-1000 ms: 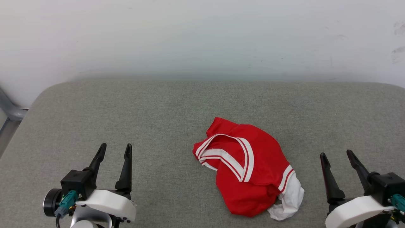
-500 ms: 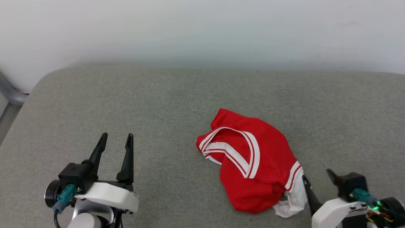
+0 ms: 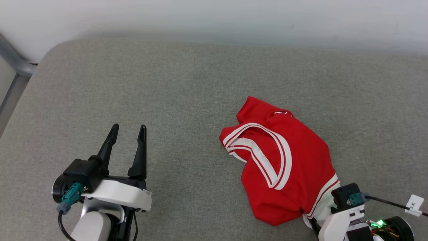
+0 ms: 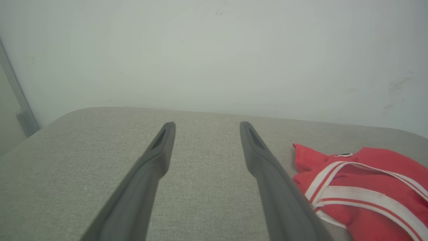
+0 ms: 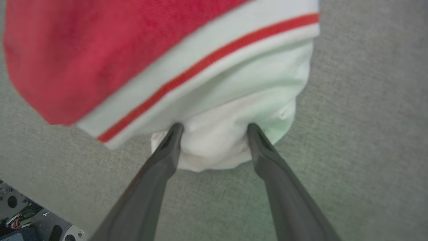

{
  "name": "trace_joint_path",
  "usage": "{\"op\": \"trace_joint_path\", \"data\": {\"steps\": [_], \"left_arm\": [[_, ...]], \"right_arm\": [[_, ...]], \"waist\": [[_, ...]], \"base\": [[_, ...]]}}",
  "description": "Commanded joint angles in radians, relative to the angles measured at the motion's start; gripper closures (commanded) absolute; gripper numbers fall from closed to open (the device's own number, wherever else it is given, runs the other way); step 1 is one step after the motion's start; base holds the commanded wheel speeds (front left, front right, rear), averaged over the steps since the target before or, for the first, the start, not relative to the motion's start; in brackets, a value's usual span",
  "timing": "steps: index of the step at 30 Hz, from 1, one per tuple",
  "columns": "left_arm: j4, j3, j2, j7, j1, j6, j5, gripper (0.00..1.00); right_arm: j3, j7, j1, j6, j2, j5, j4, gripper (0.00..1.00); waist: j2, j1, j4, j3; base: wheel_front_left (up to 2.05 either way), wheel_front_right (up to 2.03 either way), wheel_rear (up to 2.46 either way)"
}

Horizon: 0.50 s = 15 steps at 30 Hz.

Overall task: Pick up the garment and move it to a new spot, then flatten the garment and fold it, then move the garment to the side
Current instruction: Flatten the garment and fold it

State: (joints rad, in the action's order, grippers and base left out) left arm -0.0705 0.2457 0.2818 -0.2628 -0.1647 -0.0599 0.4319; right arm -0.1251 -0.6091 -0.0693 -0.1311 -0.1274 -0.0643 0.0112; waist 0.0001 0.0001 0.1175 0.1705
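The garment (image 3: 297, 160) lies crumpled on the grey cushion, right of centre, red with white-and-red striped trim and a white sleeve (image 3: 326, 207) at its near right corner. Its print is mostly hidden in the folds. In the right wrist view my right gripper (image 5: 214, 129) is open and points down, with its two fingertips pressed against either side of the bunched white sleeve (image 5: 227, 110). My left gripper (image 3: 129, 127) stands open over bare cushion, well to the left of the garment (image 4: 367, 187), holding nothing.
The grey fabric cushion (image 3: 167, 83) has a rounded far-left corner and ends at a pale wall (image 3: 214, 16). A grey metal frame (image 3: 13, 63) stands off the cushion's left edge. The right arm's wrist (image 3: 347, 207) has a cable and a tag trailing right.
The head camera has tilted down, shifting the whole picture. My right gripper has swung from the right side in onto the garment's white sleeve, fingers turned downward. The left gripper has kept its pose.
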Motion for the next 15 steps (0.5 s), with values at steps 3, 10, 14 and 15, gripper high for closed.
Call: {"op": "trace_joint_path", "data": {"steps": [3, 10, 14, 15], "left_arm": [[-0.013, -0.016, -0.019, -0.003, -0.022, 0.019, -0.017, 0.00], [-0.030, -0.045, -0.045, -0.003, -0.016, 0.041, -0.039, 0.00], [-0.036, -0.063, -0.052, -0.003, -0.001, 0.047, -0.045, 0.00], [-0.035, -0.066, -0.056, -0.003, 0.000, 0.050, -0.048, 0.00]], "right_arm": [[-0.023, -0.091, 0.003, 0.000, -0.001, -0.045, -0.078, 0.00], [-0.011, -0.163, -0.005, 0.000, -0.016, -0.128, -0.070, 1.00], [0.043, -0.078, 0.055, 0.002, -0.032, -0.092, -0.001, 1.00], [0.062, -0.051, 0.074, 0.001, -0.035, -0.077, 0.018, 1.00]], "waist": [[-0.0001, -0.0001, 0.020, 0.026], [-0.0001, -0.0001, 0.023, 0.019], [-0.0001, -0.0001, 0.008, 0.005], [-0.0001, -0.0001, 0.002, 0.001]], "base": [[0.00, 0.00, 0.00], [0.00, 0.00, 0.00], [0.00, 0.00, 0.00], [0.00, 0.00, 0.00]]}}
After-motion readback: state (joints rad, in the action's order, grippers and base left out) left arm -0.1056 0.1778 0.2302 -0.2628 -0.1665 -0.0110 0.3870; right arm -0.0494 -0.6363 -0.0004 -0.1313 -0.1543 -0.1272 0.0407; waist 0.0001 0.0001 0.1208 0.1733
